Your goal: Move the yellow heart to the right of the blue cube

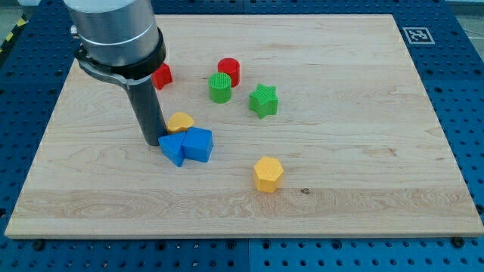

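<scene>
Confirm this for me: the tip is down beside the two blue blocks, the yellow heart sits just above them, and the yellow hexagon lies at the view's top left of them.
One detail is wrong. In the camera view the yellow hexagon lies at the view's bottom right of the two blue blocks, not the top left. The rest holds: my tip is down beside them on the view's left, and the yellow heart sits just above them.

Camera view, single: raised position off the bottom edge of the wooden board (363, 189), looking down and across at a slant toward the top edge. Middle distance; all four corners nearly in frame. Blue perforated table (461, 91) shows beyond each edge. Fiducial marker (415, 35) occupies the top-right corner.
</scene>
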Robot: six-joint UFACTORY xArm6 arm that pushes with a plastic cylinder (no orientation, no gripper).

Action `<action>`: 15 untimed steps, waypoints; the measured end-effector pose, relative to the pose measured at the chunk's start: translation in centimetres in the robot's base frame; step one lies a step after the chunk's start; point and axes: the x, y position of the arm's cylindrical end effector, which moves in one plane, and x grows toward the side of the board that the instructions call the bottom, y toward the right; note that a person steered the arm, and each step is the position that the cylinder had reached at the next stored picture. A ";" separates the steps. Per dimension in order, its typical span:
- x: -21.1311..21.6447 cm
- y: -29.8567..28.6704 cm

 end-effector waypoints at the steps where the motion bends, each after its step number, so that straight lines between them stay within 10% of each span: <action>1: 1.3 3.7; 6: 4.5 -4.5; 11: 6.0 8.8; 13: -2.1 -0.3; 15: -5.3 4.7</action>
